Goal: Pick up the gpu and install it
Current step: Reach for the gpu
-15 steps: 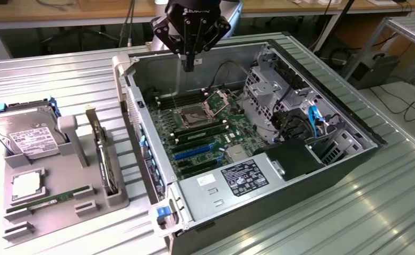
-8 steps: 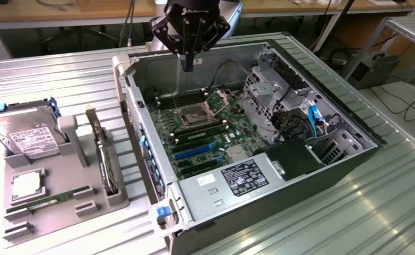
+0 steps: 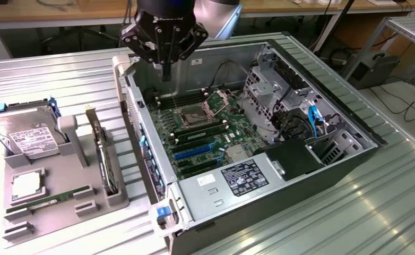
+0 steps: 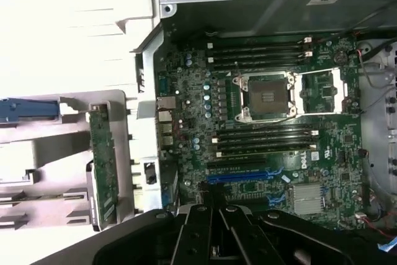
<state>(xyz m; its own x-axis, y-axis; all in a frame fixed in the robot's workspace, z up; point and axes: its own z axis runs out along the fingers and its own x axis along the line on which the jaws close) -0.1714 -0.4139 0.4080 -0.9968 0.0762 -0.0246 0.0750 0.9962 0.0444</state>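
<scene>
The gpu [image 3: 104, 154] stands on edge in a grey holder [image 3: 115, 199] to the exterior view's left of the open computer case [image 3: 215, 212]; in the wrist view the gpu [image 4: 103, 159] shows as a long green-faced card. My gripper [image 3: 166, 71] hangs over the case's far corner, above the motherboard [image 3: 207, 127], fingers shut together with nothing between them. It is well apart from the card. In the wrist view my gripper [image 4: 214, 215] points over the motherboard [image 4: 273, 128] near the blue expansion slot [image 4: 242, 176].
On the grey holder also sit a silver hard drive [image 3: 25, 135], a processor [image 3: 25, 184] and a green memory stick [image 3: 46, 201]. Inside the case are the open processor socket [image 3: 193, 116], a drive cage [image 3: 268, 101] and the power supply [image 3: 243, 178].
</scene>
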